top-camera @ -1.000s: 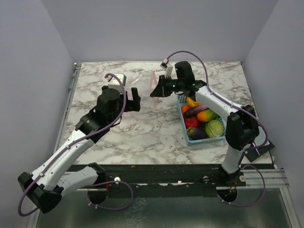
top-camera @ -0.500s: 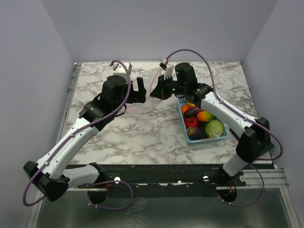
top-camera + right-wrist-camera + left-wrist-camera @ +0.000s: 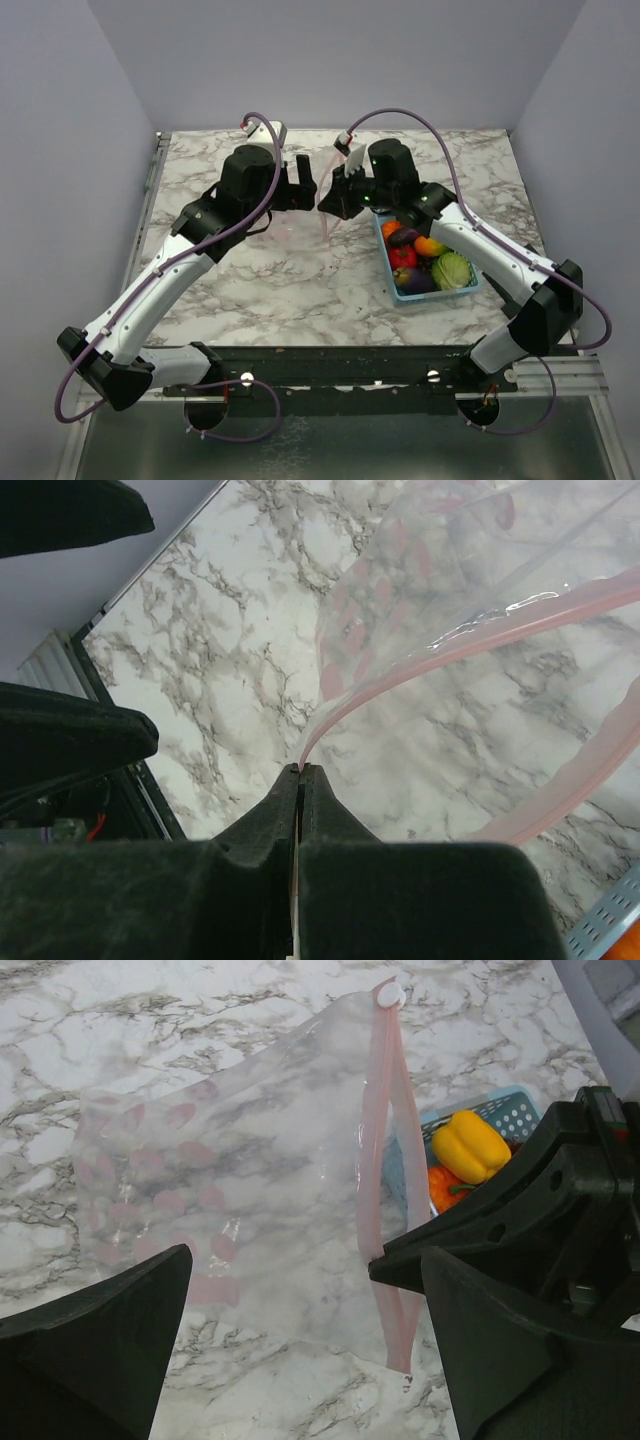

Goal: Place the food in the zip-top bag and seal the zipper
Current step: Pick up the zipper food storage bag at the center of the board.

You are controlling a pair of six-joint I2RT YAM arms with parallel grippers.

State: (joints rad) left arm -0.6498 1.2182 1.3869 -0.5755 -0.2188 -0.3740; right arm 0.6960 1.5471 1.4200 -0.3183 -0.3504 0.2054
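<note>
The clear zip-top bag (image 3: 240,1170) lies on the marble with its mouth side raised. My right gripper (image 3: 301,770) is shut on the pink zipper (image 3: 450,645) and holds one lip up, so the mouth bows open. In the top view this gripper (image 3: 330,200) sits just left of the basket. My left gripper (image 3: 300,186) hovers open over the bag, close beside the right one; its fingers (image 3: 120,1320) straddle the bag's near part with nothing between them. The food (image 3: 425,255) lies in the light-blue basket (image 3: 385,262); a yellow pepper (image 3: 470,1145) shows past the zipper (image 3: 375,1160).
The basket stands right of the bag, against the right arm's forearm. A white slider tab (image 3: 388,995) sits at the zipper's far end. The marble table (image 3: 300,290) ends at a metal rail on the left (image 3: 150,190).
My left arm has swung right and farther in, coming over the bag beside the right gripper. The right gripper, still shut on the zipper, has risen a little.
</note>
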